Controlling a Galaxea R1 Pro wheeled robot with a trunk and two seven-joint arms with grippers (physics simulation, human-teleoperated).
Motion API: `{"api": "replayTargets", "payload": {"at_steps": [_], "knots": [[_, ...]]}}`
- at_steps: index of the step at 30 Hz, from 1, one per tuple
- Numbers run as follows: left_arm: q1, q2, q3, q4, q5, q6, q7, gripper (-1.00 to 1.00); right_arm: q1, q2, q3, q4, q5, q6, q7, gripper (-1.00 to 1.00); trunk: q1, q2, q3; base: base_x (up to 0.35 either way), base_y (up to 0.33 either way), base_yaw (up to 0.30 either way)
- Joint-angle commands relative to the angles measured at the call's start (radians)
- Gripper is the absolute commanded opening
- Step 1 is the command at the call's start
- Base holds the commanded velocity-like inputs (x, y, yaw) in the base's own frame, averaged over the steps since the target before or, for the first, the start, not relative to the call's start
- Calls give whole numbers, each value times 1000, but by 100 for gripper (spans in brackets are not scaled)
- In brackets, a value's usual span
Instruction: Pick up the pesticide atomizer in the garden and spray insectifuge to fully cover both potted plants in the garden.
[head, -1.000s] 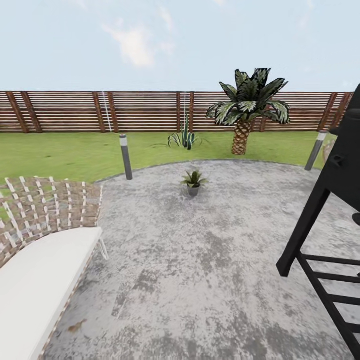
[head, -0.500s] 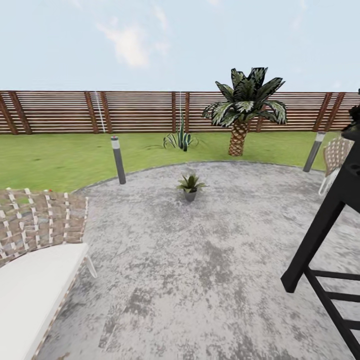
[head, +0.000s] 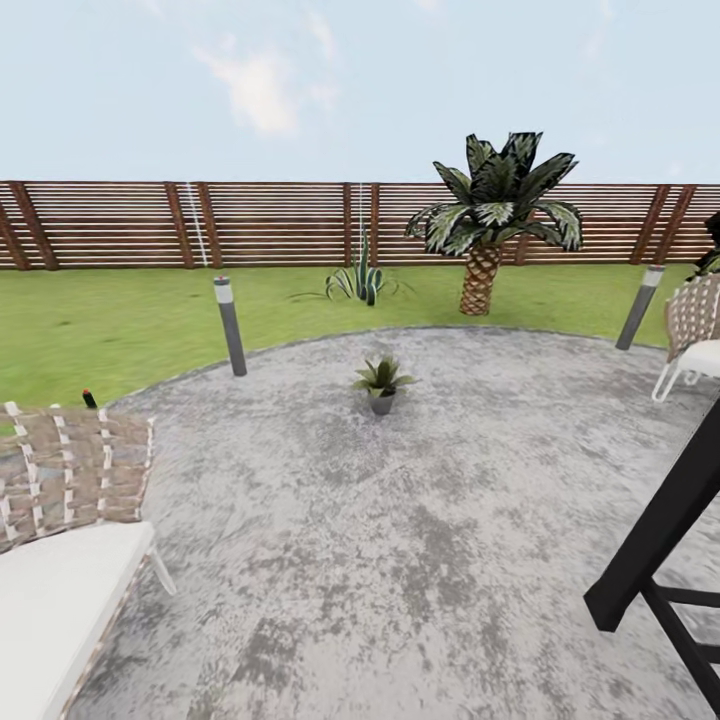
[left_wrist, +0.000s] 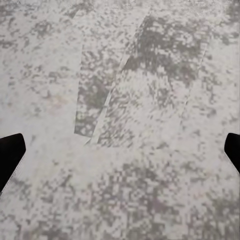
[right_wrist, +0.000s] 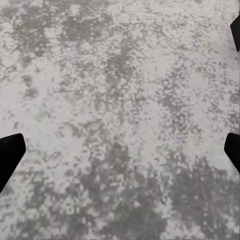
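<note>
One potted plant (head: 380, 378), a small rosette of pointed green leaves in a grey pot, stands on the grey mottled patio (head: 420, 520) near its far edge. The other potted plant is out of view. A tiny dark upright thing with a red tip (head: 88, 398) sits at the lawn's edge behind the woven chair; I cannot tell whether it is the atomizer. In the left wrist view my left gripper (left_wrist: 120, 152) is open over bare paving, its dark fingertips (left_wrist: 10, 155) far apart. In the right wrist view my right gripper (right_wrist: 120, 152) is open too, holding nothing.
A woven chair with a white cushion (head: 60, 540) fills the near left. A black slanted frame (head: 665, 560) stands at the near right, and a second woven chair (head: 695, 330) behind it. Two bollard lights (head: 230, 325) edge the patio. On the lawn are a palm (head: 490, 220) and a spiky plant (head: 360, 283), with a slatted fence (head: 270, 222) behind.
The whole head view has shifted, so the camera moved: the left chair and black frame slid toward the picture's edges, and a second chair came into sight at the right.
</note>
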Motion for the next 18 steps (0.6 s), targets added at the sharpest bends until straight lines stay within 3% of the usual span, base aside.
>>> {"api": "replayTargets", "payload": {"at_steps": [1, 18], "knots": [[-1, 0, 5, 1, 7, -2, -9, 100, -1, 1, -4, 1, 10, -3, 0, 100, 0, 0, -1, 340, 0, 0], [-1, 0, 5, 1, 7, -2, -9, 100, -1, 2, -4, 1, 10, -3, 0, 100, 0, 0, -1, 340, 0, 0]]}}
